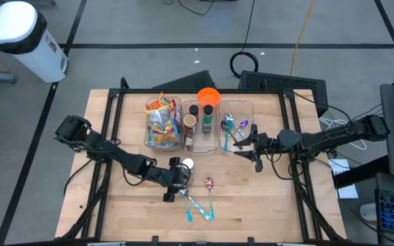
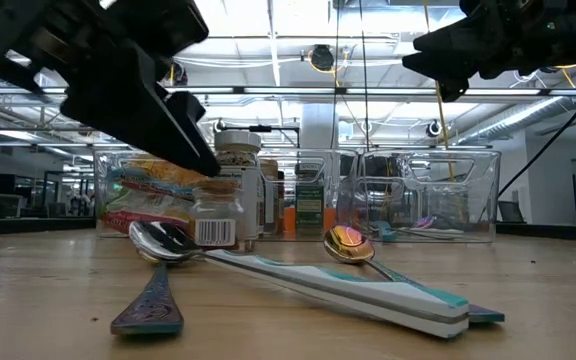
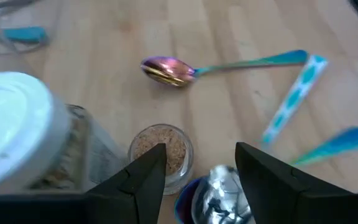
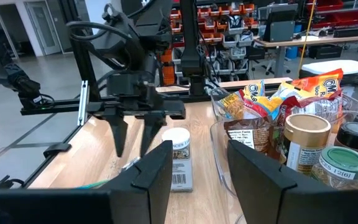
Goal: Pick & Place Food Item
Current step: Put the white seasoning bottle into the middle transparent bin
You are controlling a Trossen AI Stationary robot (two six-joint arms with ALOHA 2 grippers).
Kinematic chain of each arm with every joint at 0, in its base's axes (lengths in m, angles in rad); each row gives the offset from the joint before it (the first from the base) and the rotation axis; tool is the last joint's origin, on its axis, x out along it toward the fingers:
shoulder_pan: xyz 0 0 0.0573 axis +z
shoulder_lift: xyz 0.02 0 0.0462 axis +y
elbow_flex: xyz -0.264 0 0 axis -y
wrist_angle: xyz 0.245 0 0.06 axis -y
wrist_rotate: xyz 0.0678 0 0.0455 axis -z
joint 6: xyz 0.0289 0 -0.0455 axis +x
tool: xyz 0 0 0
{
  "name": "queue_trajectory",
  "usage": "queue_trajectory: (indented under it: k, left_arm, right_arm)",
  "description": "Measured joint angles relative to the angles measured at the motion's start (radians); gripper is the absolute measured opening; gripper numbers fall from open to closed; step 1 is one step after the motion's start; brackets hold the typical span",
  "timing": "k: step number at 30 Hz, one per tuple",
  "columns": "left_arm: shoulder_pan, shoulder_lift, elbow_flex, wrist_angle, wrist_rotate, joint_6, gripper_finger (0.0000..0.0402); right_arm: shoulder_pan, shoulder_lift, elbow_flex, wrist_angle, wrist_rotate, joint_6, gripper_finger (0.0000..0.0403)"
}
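A spice jar with a white cap [image 1: 187, 164] [image 3: 14, 134] [image 4: 178, 160] stands upright on the table, in front of the clear bins. Beside it is a small round glass jar of brown grains [image 3: 161, 148]. My left gripper [image 3: 199, 152] [image 1: 174, 184] slants down with its fingers open, next to the capped jar, which lies outside its fingers. A spoon's shiny bowl [image 3: 219, 196] lies on the table between the fingers. My right gripper [image 4: 199, 149] [image 1: 252, 147] hangs level above the table by the right-hand bin, open and with nothing between its fingers. My left gripper has one fingertip [image 3: 153, 163] in front of the small jar's rim [image 3: 166, 134]; I cannot tell whether it touches. The other finger stands apart from it, beside the spoon's bowl.
Three clear bins stand at the far middle: snack bags [image 1: 161, 123], spice jars [image 1: 200, 126], spoons [image 1: 237, 126]. An orange bowl [image 1: 208, 96] sits behind them. Loose spoons lie near the front: a pink-bowled one [image 3: 166, 68] [image 2: 346, 243] and teal-handled ones [image 3: 294, 99].
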Motion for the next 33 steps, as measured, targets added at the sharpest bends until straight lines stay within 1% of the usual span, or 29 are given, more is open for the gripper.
queue_trajectory:
  k: [2, 4, 6, 9, 11, 14, 16, 19, 22, 25, 27, 31, 33]
  left_arm:
    - [-0.009, -0.010, -0.001, 0.002, -0.003, 0.005, 0.0198]
    - [-0.020, -0.028, -0.001, -0.024, -0.036, 0.002, 0.0198]
    - [-0.033, -0.058, -0.001, -0.082, -0.104, -0.012, 0.0198]
    - [-0.058, -0.097, -0.002, -0.191, -0.203, -0.074, 0.0198]
    - [-0.073, -0.117, -0.002, -0.227, -0.277, -0.122, 0.0198]
    - [-0.085, -0.130, -0.001, -0.289, -0.414, -0.177, 0.0198]
    - [-0.084, -0.128, -0.001, -0.321, -0.468, -0.225, 0.0198]
    - [-0.070, -0.125, -0.001, -0.345, -0.470, -0.253, 0.0198]
    - [-0.045, -0.111, -0.001, -0.358, -0.424, -0.309, 0.0198]
    - [-0.027, -0.096, -0.001, -0.353, -0.352, -0.396, 0.0198]
    - [-0.021, -0.084, -0.001, -0.358, -0.323, -0.450, 0.0198]
    - [0.000, -0.068, -0.001, -0.357, -0.336, -0.529, 0.0200]
    - [0.017, -0.064, -0.001, -0.357, -0.336, -0.561, 0.0209]
  right_arm:
    - [0.000, 0.000, 0.000, -0.001, 0.000, 0.000, 0.0144]
    - [0.000, 0.000, 0.000, -0.003, 0.000, 0.000, 0.0144]
    - [0.000, 0.000, 0.000, -0.005, 0.000, 0.000, 0.0144]
    - [0.000, 0.000, 0.000, -0.010, 0.000, 0.000, 0.0144]
    - [0.000, 0.000, 0.000, -0.011, 0.000, 0.000, 0.0144]
    - [0.000, 0.000, 0.000, -0.011, 0.000, 0.000, 0.0144]
    - [0.000, 0.000, 0.000, -0.011, 0.000, 0.000, 0.0144]
    - [0.000, 0.000, 0.000, -0.010, 0.000, 0.000, 0.0144]
    - [0.000, 0.000, 0.000, -0.009, 0.000, 0.000, 0.0144]
    - [0.000, 0.000, 0.000, -0.009, 0.000, 0.000, 0.0144]
    - [0.000, 0.000, 0.000, -0.008, 0.000, 0.000, 0.0144]
    - [0.000, 0.000, 0.000, -0.006, 0.000, 0.000, 0.0144]
    - [0.000, 0.000, 0.000, -0.007, 0.000, 0.000, 0.0144]
